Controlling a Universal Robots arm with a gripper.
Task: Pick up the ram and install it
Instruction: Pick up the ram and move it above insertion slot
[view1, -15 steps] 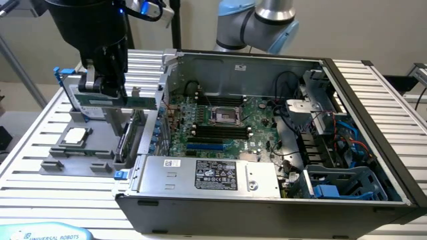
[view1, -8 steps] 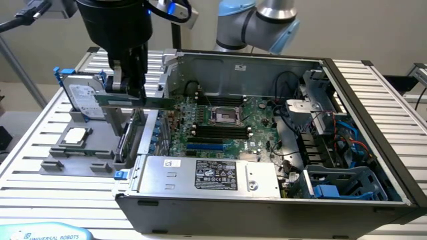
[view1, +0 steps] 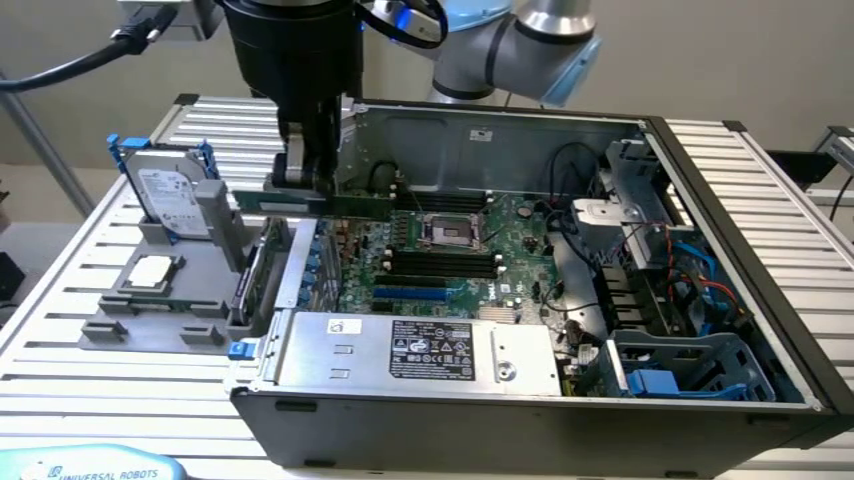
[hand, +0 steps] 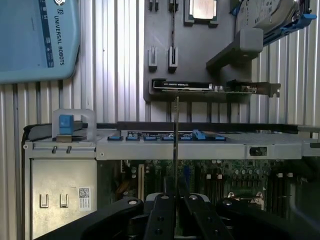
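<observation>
Green ram (view1: 360, 205) near hard drive (view1: 171, 192), motherboard (view1: 454, 270)

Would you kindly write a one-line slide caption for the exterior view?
The hand holds the ram level above the edge of the open computer case, near the motherboard.

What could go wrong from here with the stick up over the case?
The ram hangs in the gripper right above the case rim; it could clip that rim going in. The memory slots are narrow and closely packed, so a slightly tilted stick may jam or land in the wrong one.
</observation>
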